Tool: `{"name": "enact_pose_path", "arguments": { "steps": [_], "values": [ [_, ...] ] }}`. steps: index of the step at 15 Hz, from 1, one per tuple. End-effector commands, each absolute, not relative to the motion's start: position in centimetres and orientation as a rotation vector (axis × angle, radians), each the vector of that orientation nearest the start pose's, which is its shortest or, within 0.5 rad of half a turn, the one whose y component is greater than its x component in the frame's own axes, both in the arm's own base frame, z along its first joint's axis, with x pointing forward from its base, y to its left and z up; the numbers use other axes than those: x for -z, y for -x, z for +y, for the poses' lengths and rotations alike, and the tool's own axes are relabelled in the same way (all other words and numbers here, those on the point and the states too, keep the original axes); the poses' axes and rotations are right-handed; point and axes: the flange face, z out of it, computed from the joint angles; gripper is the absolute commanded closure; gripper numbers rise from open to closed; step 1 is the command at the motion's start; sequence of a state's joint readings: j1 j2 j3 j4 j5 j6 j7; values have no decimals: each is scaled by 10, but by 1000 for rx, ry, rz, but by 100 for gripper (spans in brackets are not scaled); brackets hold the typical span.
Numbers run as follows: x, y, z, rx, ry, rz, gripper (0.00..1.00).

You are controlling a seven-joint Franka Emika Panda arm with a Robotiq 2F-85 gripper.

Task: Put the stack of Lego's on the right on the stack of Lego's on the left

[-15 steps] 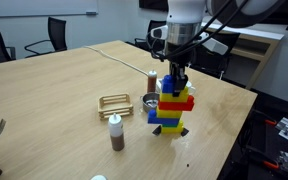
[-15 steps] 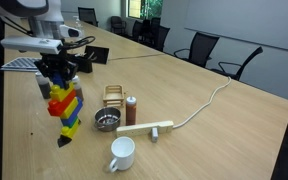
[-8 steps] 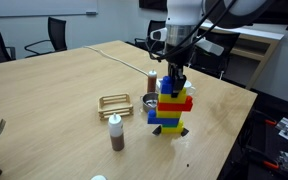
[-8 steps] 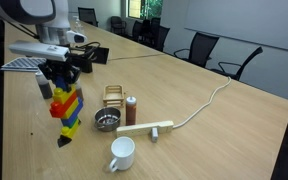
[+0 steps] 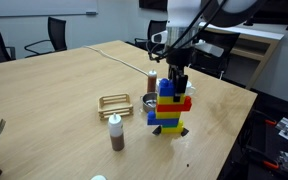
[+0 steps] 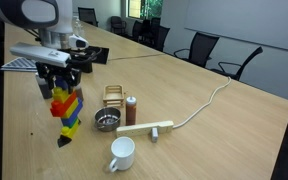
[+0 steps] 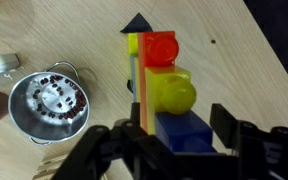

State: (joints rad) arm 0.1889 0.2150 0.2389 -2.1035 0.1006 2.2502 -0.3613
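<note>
One tall Lego stack (image 5: 170,108) of blue, yellow, red and green bricks stands on the wooden table near its edge, also in the other exterior view (image 6: 66,110). I see no separate second stack. My gripper (image 5: 174,78) (image 6: 59,86) hangs straight over its top. In the wrist view the jaws of the gripper (image 7: 181,135) straddle the top blue brick (image 7: 189,128). They stand open, with a gap beside the right finger (image 7: 224,120). Below the blue brick show a yellow brick (image 7: 169,92) and a red brick (image 7: 159,48).
A small metal bowl (image 7: 49,100) (image 6: 106,120) sits close beside the stack. A brown shaker (image 6: 131,110), wooden rack (image 6: 114,95), power strip (image 6: 147,128), white mug (image 6: 122,153) and white-capped bottle (image 5: 115,133) lie nearby. A cable (image 6: 209,100) crosses the table. Office chairs ring it.
The jaws were shut on the top blue brick and have now parted from it. The stack stays standing and the arm has hardly moved.
</note>
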Motion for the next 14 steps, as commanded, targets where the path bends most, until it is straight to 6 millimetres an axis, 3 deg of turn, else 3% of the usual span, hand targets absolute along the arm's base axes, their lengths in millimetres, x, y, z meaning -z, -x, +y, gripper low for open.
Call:
{"name": "enact_pose_path", "arguments": {
  "steps": [1,8,14],
  "values": [
    [-308,-512,231,-121,2795,-1079,0],
    [-323,-513,227,-80,2828,-1109,0],
    [-355,-514,226,15,2856,-1170,0]
  ]
}}
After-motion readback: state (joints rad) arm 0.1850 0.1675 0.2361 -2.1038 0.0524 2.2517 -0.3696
